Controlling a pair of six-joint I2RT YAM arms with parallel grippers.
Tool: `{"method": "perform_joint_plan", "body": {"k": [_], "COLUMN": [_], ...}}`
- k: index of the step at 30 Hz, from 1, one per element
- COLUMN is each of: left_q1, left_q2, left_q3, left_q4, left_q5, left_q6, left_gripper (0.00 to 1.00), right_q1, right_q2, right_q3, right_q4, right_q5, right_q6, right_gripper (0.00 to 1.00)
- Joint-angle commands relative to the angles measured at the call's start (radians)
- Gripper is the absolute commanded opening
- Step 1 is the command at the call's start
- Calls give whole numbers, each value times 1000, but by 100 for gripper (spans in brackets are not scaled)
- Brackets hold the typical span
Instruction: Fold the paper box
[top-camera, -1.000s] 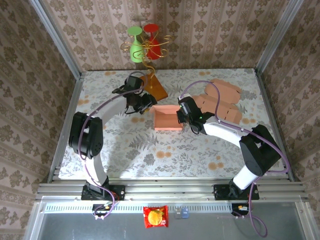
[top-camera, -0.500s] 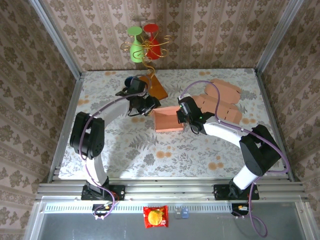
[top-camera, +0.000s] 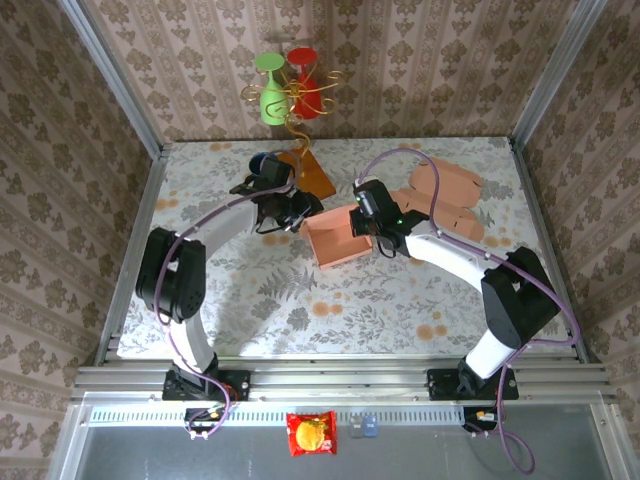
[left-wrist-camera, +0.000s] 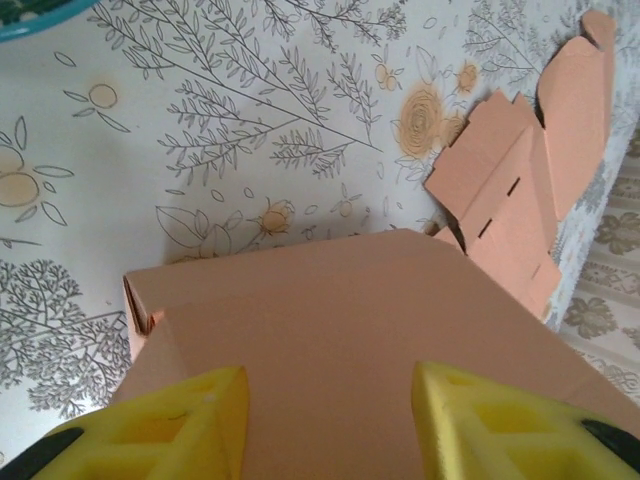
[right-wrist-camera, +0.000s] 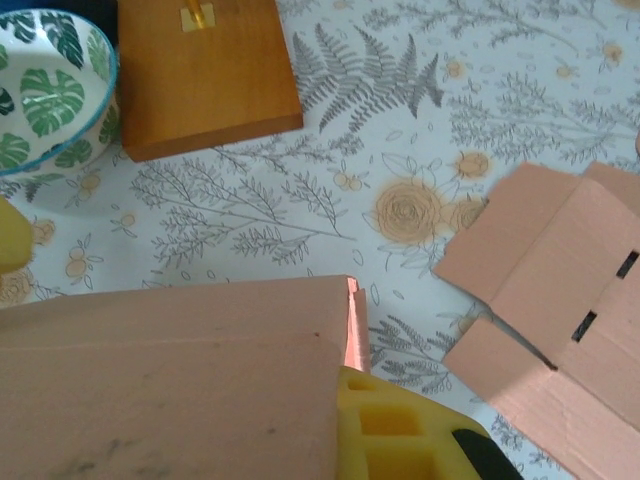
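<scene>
Both arms (top-camera: 222, 214) have white links and black joints, trailed by purple cables (top-camera: 400, 153); the fingers (left-wrist-camera: 170, 425) are yellow, with black patches behind the tips.

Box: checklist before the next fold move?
1. Right gripper shut on box wall: ok.
2. Left gripper open, facing a box panel: ok.
3. Left fingers touching that panel: cannot tell.
4. Blanks apart from box: ok.
5. Wooden base and bowl apart from box: ok.
6. Box fully folded: not ok, top open.
</scene>
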Motion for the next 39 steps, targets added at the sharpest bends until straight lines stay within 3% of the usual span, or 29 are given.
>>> {"method": "perform_joint_plan", "body": {"k": [1, 7, 15, 39], "left_q1": [-7, 18, 56, 5], "left_q2": [-56, -85, -75, -114], "left_q3": [-21, -26, -33, -128], "left_q4": [11, -106, -100, 116], "left_q5": [21, -8, 35, 109], "left_q6": [-32, 56, 76, -228], "left_gripper": [48, 53, 56, 54], "right_q1": [-10, -23, -23, -23], "right_q2": [10, -12, -25, -1], "right_q3": [31, 21, 6, 34], "right_q4": [-61, -56, -51, -73], "right_q5": [-23, -56, -75, -96], "right_q6": [44, 26, 18, 60], "right_gripper": [0, 0, 0, 0]}}
